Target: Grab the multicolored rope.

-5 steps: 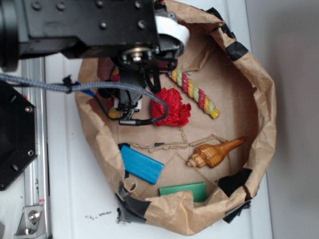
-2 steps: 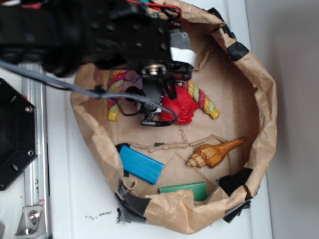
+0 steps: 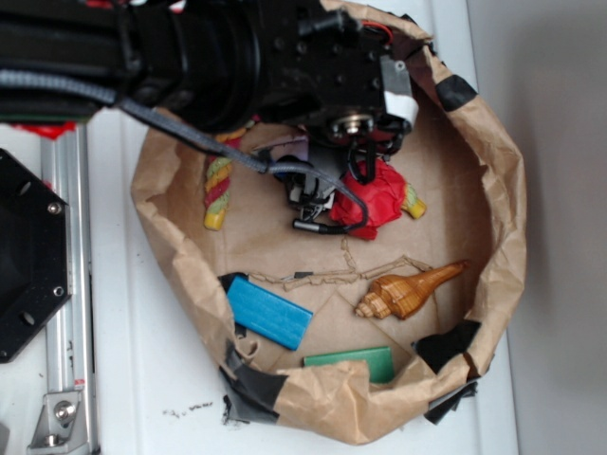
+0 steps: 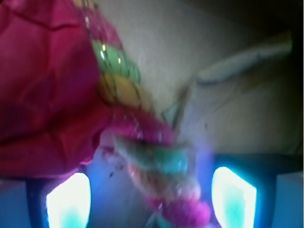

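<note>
The gripper (image 4: 149, 190) is open, its fingers (image 4: 69, 199) on both sides of the multicolored rope (image 4: 156, 161). A red paper ball (image 4: 42, 95) touches the rope. No writing is readable.

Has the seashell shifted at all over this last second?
No. The seashell lies in the same spot on the paper bag's floor, pointing toward the same black tape patch.

Seashell (image 3: 410, 292), blue block (image 3: 269, 312) (flat), green block (image 3: 349, 362)
</note>
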Motion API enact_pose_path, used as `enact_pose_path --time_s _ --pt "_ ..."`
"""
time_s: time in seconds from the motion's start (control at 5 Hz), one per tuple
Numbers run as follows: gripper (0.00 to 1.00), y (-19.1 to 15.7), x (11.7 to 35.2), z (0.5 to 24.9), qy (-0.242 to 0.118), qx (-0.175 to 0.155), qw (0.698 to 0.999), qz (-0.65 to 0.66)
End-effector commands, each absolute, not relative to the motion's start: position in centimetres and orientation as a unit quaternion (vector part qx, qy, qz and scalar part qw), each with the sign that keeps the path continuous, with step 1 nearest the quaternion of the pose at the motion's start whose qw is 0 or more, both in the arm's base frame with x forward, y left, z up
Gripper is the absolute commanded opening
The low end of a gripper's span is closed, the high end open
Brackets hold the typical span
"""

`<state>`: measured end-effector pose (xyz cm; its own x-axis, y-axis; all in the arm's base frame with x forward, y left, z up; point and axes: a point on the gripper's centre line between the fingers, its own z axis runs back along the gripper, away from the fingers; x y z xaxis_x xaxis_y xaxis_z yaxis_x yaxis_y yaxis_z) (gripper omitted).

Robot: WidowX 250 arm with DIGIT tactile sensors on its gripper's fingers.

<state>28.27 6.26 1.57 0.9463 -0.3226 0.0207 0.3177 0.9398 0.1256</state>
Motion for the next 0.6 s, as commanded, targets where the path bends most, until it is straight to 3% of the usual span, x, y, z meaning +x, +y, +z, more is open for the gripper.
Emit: enact_pose_path --time_s 0.0,0.2,0.4 --pt "1.0 8.4 29.2 1.1 -0.027 0.103 0.972 -0.211" --pt "0.0 8.3 29.3 -0.3 -0.016 0.101 0.971 -0.217" --pt "0.0 8.1 29.1 -0.2 -0.022 0.101 0.971 -0.216"
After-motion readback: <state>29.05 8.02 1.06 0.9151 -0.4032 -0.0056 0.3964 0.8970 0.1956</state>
